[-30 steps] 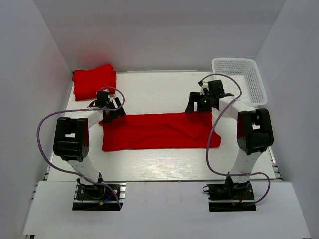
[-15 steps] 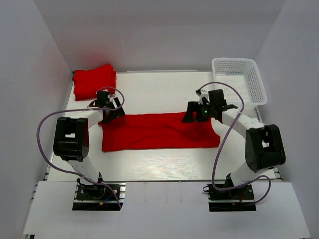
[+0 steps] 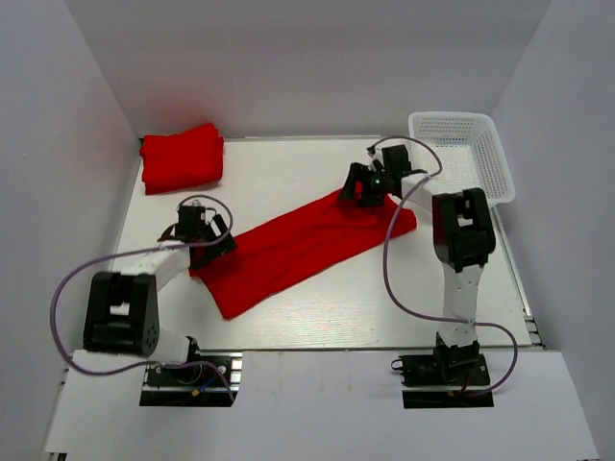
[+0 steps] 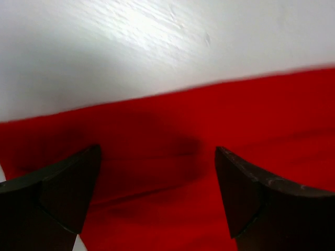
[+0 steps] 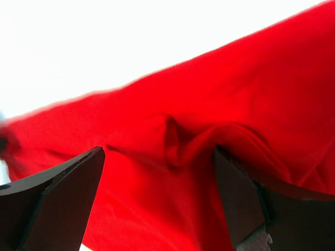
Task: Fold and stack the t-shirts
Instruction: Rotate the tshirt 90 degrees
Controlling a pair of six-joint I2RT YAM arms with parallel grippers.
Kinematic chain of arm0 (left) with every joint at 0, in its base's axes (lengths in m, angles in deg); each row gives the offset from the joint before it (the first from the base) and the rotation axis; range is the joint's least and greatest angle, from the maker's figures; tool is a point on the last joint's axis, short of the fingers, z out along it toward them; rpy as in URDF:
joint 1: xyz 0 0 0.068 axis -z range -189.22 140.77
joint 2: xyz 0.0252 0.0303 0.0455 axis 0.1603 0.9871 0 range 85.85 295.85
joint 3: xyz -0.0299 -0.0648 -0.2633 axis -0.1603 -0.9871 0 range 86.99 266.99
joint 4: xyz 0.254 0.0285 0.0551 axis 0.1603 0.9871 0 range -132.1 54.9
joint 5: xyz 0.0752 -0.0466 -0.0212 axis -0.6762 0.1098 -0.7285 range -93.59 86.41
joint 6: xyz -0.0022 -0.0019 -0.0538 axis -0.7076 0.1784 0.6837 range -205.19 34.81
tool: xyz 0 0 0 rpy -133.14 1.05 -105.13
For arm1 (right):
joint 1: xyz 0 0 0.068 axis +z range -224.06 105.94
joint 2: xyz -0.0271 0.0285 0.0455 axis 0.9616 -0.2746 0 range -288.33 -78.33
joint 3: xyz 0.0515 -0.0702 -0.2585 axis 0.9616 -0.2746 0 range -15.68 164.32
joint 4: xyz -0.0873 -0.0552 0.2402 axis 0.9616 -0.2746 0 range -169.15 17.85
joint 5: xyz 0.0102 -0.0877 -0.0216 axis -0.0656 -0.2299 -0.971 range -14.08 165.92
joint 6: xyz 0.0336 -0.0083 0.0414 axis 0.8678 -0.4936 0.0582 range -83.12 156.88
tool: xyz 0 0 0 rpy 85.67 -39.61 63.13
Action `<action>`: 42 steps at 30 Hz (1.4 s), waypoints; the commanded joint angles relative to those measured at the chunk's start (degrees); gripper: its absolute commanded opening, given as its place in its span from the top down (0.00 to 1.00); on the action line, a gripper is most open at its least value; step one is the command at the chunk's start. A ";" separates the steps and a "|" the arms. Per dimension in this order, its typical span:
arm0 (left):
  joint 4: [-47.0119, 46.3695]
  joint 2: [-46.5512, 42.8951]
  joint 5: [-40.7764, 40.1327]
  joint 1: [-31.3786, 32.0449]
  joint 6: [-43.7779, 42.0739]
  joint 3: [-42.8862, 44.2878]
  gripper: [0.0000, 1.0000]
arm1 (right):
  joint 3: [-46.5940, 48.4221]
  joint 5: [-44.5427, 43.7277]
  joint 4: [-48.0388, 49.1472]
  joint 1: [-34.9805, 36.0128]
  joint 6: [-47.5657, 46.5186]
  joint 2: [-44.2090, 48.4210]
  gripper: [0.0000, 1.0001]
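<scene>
One red t-shirt [image 3: 298, 245] lies folded into a long band, running diagonally from near left to far right on the white table [image 3: 288, 173]. My left gripper [image 3: 205, 242] is down on its near-left end. In the left wrist view the jaws [image 4: 157, 172] stand wide apart over flat red cloth [image 4: 235, 115]. My right gripper [image 3: 359, 188] is down on the far-right end. In the right wrist view its jaws [image 5: 159, 172] stand wide apart around a small pucker in the cloth [image 5: 251, 89]. A folded stack of red t-shirts [image 3: 181, 157] lies at the far left.
A white mesh basket [image 3: 452, 116] stands at the far right corner, just beyond my right arm. White walls close in the table on the left, back and right.
The band of cloth has swung from level to diagonal. My right gripper moved away and left with its end, and my left gripper moved nearer with the other end.
</scene>
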 commanded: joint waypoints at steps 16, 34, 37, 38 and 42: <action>12.94 -5.47 41.48 25.32 -5.05 -5.94 0.00 | 40.04 15.81 7.88 2.77 -3.39 -27.48 0.10; 22.56 -6.63 -15.91 25.59 6.10 21.69 0.00 | 27.74 -16.19 -15.14 8.81 -15.63 -5.25 0.10; 18.24 -3.29 -16.44 25.06 2.51 22.57 0.00 | 24.15 -21.29 -19.20 12.41 -13.52 -4.01 0.10; 18.94 -2.06 -17.59 24.37 2.50 24.23 0.00 | 22.74 -22.61 -20.08 13.13 -12.46 -3.58 0.10; 20.01 3.13 -20.85 23.05 3.03 25.91 0.00 | 17.11 -29.21 -22.12 16.56 -7.01 -1.64 0.10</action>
